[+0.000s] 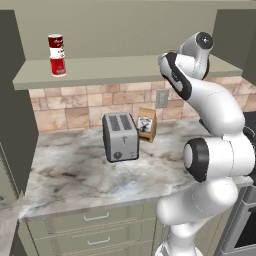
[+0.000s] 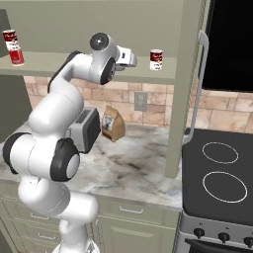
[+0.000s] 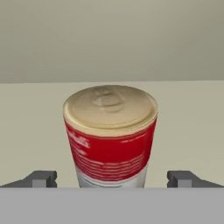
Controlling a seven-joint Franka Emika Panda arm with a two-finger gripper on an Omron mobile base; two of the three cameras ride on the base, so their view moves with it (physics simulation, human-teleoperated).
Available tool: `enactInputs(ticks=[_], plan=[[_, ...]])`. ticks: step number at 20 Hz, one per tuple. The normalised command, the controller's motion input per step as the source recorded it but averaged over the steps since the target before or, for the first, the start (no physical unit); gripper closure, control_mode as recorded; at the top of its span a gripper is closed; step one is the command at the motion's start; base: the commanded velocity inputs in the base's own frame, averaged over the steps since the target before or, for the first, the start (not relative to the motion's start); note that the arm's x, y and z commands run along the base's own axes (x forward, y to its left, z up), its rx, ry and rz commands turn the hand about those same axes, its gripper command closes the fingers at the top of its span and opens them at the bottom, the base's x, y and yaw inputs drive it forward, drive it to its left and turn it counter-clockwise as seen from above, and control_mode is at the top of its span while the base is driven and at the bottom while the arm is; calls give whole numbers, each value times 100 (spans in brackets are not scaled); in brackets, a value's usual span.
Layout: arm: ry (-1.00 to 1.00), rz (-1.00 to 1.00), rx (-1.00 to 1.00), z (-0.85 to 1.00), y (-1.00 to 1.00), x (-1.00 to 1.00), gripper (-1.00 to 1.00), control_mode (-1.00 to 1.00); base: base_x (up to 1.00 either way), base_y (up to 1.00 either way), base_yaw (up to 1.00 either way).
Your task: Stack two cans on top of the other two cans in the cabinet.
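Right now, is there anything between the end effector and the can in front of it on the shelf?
Nothing visible. The can stands upright on the shelf, with the open end effector fingers apart on either side of it, only bare shelf between.

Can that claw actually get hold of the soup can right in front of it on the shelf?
Probably yes: the claw is open, one fingertip on each side of the soup can, and nothing stands between them.
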Motion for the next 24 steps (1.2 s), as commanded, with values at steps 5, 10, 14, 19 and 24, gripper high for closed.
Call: enactInputs(ticks=[5, 10, 14, 19, 24], plan=[[0, 0, 0, -2, 0, 13, -100, -100, 0, 0, 0], [0, 0, 0, 0, -1, 15, -100, -100, 0, 0, 0], [0, 0, 0, -2, -2, 10, -100, -100, 0, 0, 0], [2, 0, 0, -10, -1, 4, 100, -100, 0, 0, 0], [2, 0, 0, -11, -7, 3, 100, -100, 0, 0, 0]])
